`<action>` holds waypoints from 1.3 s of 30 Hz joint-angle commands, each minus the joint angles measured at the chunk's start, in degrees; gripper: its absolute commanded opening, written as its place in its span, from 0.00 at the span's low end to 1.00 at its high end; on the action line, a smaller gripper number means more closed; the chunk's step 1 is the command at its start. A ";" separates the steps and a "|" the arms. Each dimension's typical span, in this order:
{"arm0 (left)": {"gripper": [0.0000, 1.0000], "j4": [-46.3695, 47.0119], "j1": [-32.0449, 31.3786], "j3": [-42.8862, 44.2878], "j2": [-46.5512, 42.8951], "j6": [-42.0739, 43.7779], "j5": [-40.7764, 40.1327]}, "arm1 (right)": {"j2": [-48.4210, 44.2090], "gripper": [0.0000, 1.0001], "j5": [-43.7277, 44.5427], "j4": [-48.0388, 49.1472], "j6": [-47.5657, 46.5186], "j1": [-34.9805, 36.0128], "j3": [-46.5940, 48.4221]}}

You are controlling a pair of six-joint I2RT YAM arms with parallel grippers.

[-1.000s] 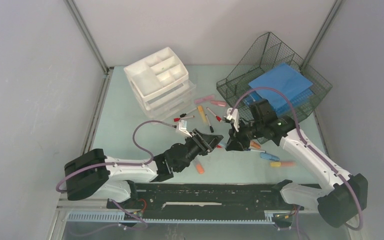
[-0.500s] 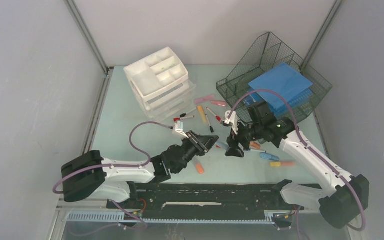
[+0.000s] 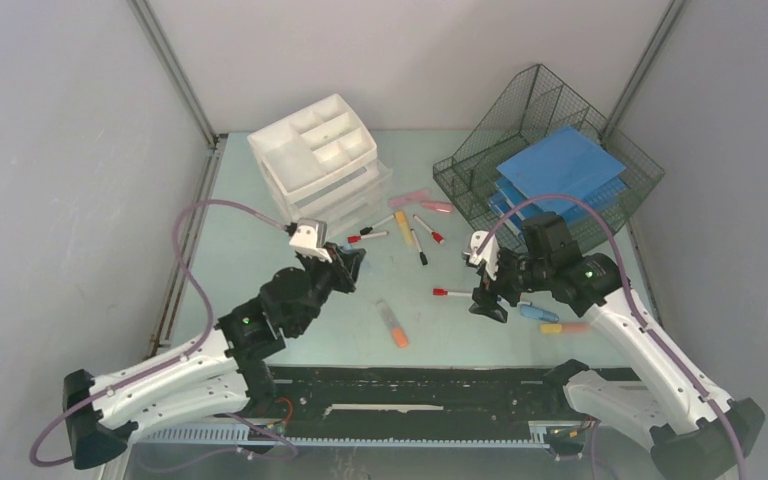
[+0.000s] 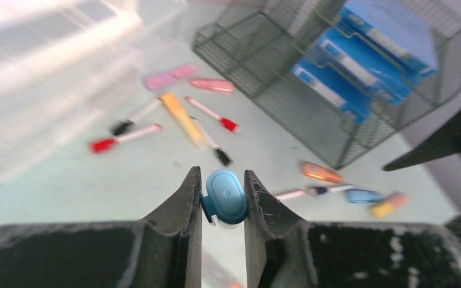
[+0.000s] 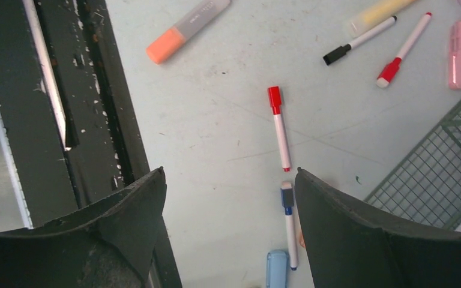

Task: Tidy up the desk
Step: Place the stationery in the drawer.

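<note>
The desk is a pale mint-green top strewn with pens. My left gripper hangs above its left-centre, in front of the drawer unit, shut on a blue highlighter that shows end-on between the fingers. Over the right-centre my right gripper stands open and holds nothing. Below it lie a red-capped marker, a blue-capped marker and a light blue highlighter. An orange highlighter rests near the front middle.
A white drawer unit stands at the back left. A dark wire-mesh tray with blue folders stands at the back right. Several markers and pink highlighters lie between them. A black rail runs along the near edge.
My left gripper closed on the blue highlighter at the middle and swung away to the left and back with it. The right gripper's jaws spread wide and it drew slightly right.
</note>
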 commanded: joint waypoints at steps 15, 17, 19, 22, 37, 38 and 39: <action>0.00 -27.56 10.01 30.61 19.35 54.74 -7.80 | 0.07 0.86 6.63 2.00 -1.65 -0.74 -1.96; 0.00 -27.51 11.25 32.21 21.29 56.99 -7.04 | 0.14 0.86 6.68 2.07 -1.73 -0.84 -1.96; 0.00 -27.24 12.23 33.56 22.99 58.88 -6.15 | 0.14 0.86 6.74 2.12 -1.74 -0.89 -2.06; 0.00 -26.14 14.01 35.01 25.40 61.55 -4.57 | 0.14 0.87 6.87 2.15 -1.83 -0.92 -2.12; 0.00 -24.15 20.32 41.23 35.56 64.84 -0.21 | -0.20 0.87 6.54 2.11 -2.05 -1.91 -2.19; 0.00 -23.93 20.53 41.20 36.09 64.81 0.00 | -0.21 0.87 6.55 2.13 -2.05 -1.99 -2.19; 0.00 -23.66 20.71 41.19 36.39 64.81 0.11 | -0.21 0.87 6.59 2.10 -2.08 -2.00 -2.21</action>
